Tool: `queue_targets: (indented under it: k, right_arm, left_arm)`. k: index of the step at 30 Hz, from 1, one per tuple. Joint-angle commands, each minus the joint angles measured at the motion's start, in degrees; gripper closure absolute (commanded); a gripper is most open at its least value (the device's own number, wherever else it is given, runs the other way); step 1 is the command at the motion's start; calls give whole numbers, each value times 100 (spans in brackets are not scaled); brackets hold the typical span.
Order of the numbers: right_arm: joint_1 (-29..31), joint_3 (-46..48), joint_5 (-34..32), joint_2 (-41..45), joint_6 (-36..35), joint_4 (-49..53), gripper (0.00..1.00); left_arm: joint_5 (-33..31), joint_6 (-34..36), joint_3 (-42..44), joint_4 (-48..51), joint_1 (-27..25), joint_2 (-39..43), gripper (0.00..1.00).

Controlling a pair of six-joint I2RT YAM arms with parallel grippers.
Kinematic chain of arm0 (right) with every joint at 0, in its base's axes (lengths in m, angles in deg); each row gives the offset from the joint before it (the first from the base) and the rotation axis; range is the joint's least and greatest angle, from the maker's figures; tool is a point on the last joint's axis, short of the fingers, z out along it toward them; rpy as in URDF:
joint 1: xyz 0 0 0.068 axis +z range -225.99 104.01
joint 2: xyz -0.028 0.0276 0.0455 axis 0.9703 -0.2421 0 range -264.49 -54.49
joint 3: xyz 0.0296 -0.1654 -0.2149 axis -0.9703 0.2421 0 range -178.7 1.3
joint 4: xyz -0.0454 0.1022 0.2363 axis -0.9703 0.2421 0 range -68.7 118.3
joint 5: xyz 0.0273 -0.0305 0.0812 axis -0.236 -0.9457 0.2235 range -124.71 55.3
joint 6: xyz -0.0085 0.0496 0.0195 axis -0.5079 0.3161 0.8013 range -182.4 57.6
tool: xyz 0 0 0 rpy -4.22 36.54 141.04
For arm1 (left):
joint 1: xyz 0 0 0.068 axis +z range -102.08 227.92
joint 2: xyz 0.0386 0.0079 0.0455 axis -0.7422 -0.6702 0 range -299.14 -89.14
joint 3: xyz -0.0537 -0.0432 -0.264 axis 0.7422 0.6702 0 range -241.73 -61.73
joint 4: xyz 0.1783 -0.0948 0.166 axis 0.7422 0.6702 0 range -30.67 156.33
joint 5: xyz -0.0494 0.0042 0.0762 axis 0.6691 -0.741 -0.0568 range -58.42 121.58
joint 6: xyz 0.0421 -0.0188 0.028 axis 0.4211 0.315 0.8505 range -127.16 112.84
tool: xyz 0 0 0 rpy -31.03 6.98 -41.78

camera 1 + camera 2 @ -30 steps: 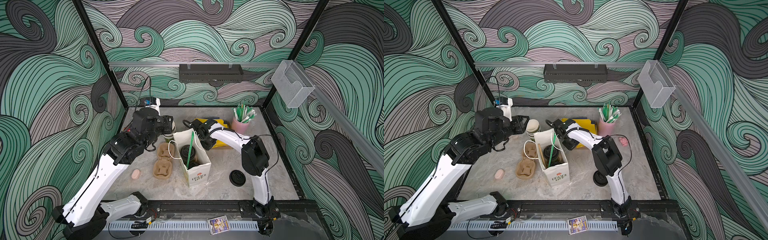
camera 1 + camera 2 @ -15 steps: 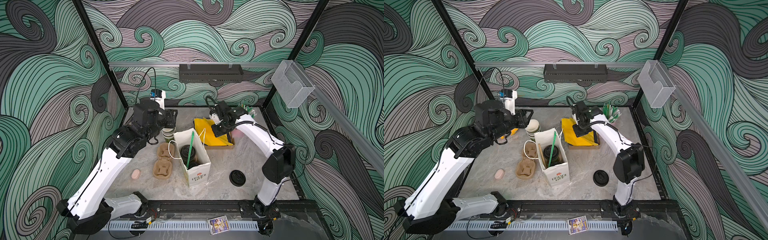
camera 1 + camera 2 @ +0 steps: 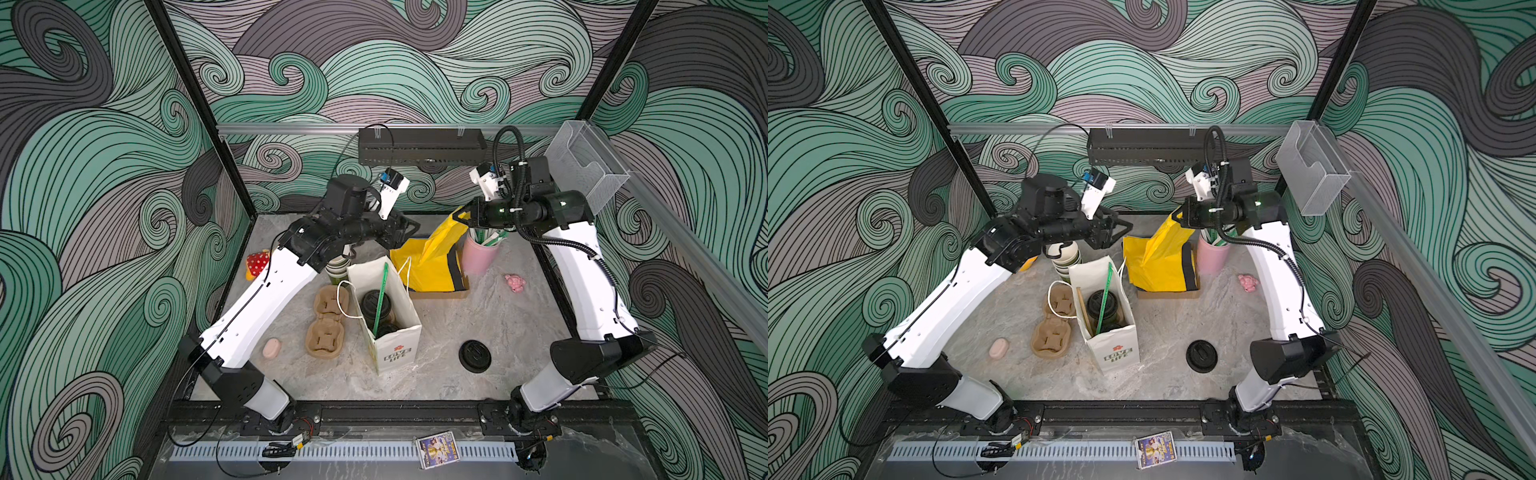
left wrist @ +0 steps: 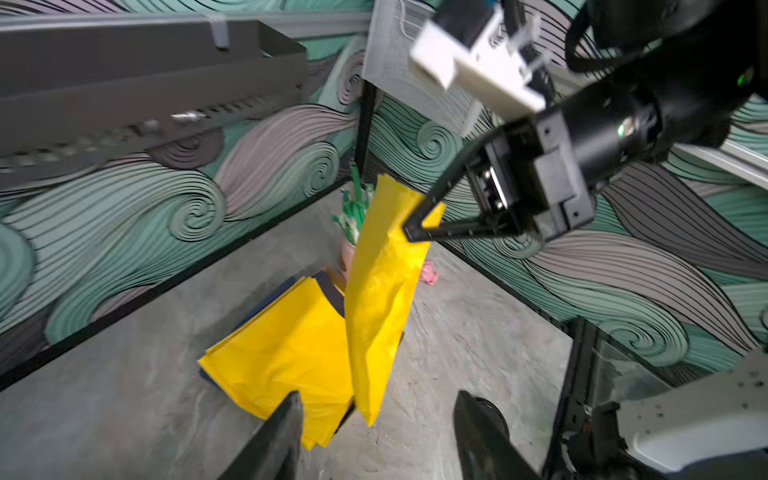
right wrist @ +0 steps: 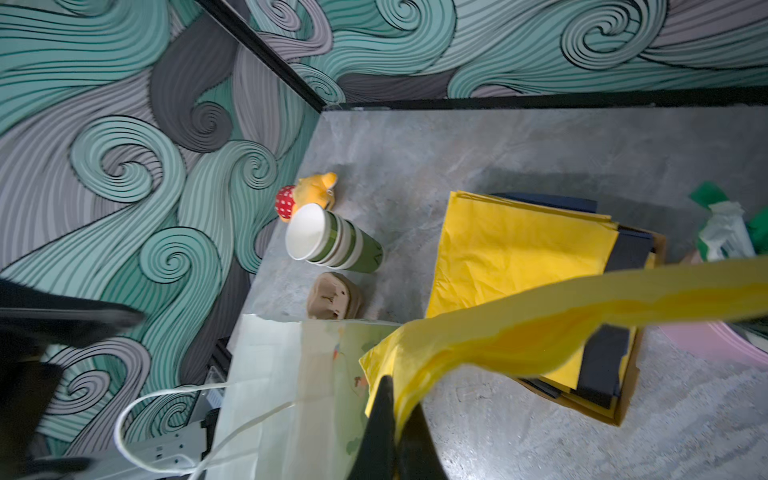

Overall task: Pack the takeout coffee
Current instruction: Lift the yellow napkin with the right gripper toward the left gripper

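Both top views show the takeout coffee (image 3: 375, 305) (image 3: 1101, 306) only from above. It stands inside the white paper bag (image 3: 395, 353), and the bag walls hide the cup bodies. One round black sip lid is clear. A second dark shape just beside it, nearer the bag's front wall, is too shadowed to identify. A green straw (image 3: 380, 297) leans across the lid. The right wrist view shows only the bag's outer wall (image 5: 270, 374), not its contents, and the bag lies outside the left wrist view. The bag stands upright at mid-table.

The left gripper (image 3: 406, 230) (image 4: 378, 399) hangs above the table just behind the bag's rear rim. Its jaws are well apart and grip nothing. The coffee lies below it and toward the front.

The right gripper (image 3: 456, 216) (image 4: 409, 230) is raised at the rear right, well apart from the coffee. Its fingertips are pinched together on the top edge of a yellow paper sheet (image 4: 378, 291), which hangs down from them.
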Motion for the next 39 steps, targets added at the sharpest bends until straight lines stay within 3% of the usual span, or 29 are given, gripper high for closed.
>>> queue_targets:
  k: [1,9,15,20,22,24,28,30,33,36,39]
  right_arm:
    - [6,-463,803,195,158,191,100]
    - [40,-1015,980,453,770,80,100]
    - [63,-1190,1001,575,1119,-60,100]
    - [111,-1270,961,572,1153,4,100]
    - [142,-1359,927,542,1186,4,100]
    - [138,-1551,860,470,1188,87,100]
    - [144,-2180,451,236,1071,660,100]
    - [115,-2638,100,117,880,1168,60]
    - [12,-3047,-239,270,368,1735,29]
    - [-3,-2603,-351,867,-376,1759,16]
    - [-3,-1837,-261,1408,-996,1733,14]
  left_arm:
    - [672,501,-306,67,-179,-133,34]
    - [535,723,-767,227,-383,-618,22]
    - [-1207,850,-525,-243,-516,-512,23]
    - [-1037,956,-304,-725,-551,-410,22]
    - [-654,965,-463,-682,-565,-524,35]
    - [-293,841,-698,-639,-569,-643,60]
    - [368,343,-932,-654,-565,-675,96]
    - [471,-175,-1107,-495,-560,-676,100]
    - [505,-1293,-1495,100,-470,-699,100]
    - [724,-2465,-1968,967,-297,-842,100]
    - [1471,-3638,-2030,1338,-33,-960,100]
